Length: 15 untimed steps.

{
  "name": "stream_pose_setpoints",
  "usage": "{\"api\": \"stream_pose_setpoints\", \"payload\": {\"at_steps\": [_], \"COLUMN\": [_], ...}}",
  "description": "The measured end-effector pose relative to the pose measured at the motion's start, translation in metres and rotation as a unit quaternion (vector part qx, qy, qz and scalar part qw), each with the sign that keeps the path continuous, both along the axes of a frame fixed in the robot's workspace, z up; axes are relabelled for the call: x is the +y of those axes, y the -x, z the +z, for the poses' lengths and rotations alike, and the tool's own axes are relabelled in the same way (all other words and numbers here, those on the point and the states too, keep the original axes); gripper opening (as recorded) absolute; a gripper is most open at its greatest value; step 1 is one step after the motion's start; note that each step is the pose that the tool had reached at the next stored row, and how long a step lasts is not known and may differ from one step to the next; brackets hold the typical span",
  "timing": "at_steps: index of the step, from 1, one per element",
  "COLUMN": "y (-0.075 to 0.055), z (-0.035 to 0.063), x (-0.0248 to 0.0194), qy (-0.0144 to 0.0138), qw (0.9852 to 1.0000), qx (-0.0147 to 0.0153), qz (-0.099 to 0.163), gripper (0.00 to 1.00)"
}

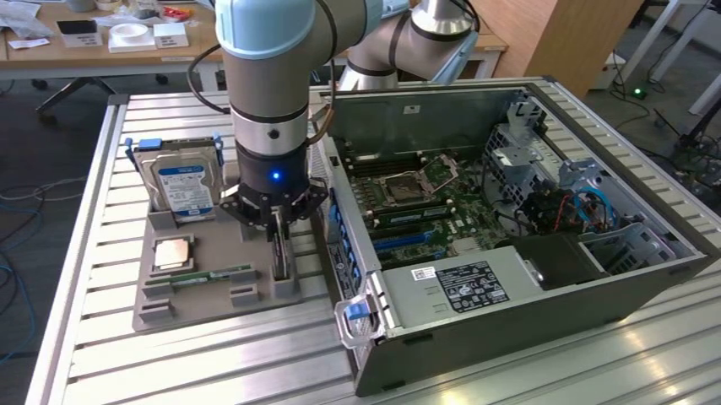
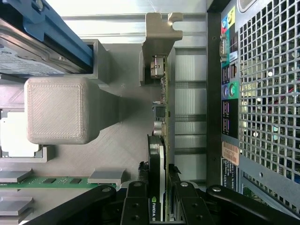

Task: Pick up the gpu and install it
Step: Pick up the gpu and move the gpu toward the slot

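My black two-fingered gripper point(image 2: 158, 185) straddles the gpu point(image 2: 157, 154) — a thin dark card, silvery bracket at its far end — standing on edge in the grey plastic tray point(image 2: 126, 140). Whether I'm pinching it, I cannot tell. Beyond — the open grey metal computer case point(image 1: 507, 304).

Little wording readable here, hard drive point(image 1: 186, 190) blue-and-white label blurred, power supply point(image 1: 474, 283) sticker print too small, green logo mark on gpu point(image 2: 154, 161) edge, letters reading NVIDIA
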<state>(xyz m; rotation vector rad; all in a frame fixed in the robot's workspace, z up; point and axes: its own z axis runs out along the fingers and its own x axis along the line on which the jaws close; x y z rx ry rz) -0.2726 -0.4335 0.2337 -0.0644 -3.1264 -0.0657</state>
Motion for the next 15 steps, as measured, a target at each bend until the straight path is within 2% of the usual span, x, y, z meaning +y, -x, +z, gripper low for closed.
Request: {"api": "stream_pose_setpoints", "payload": {"at_steps": [15], "y": [0.0], "z": [0.0005], "x": [0.0001], "qy": [0.0], "qw": [1.0], "qx": [-0.0001], "qz": [0.004], "gripper": [0.26]}}
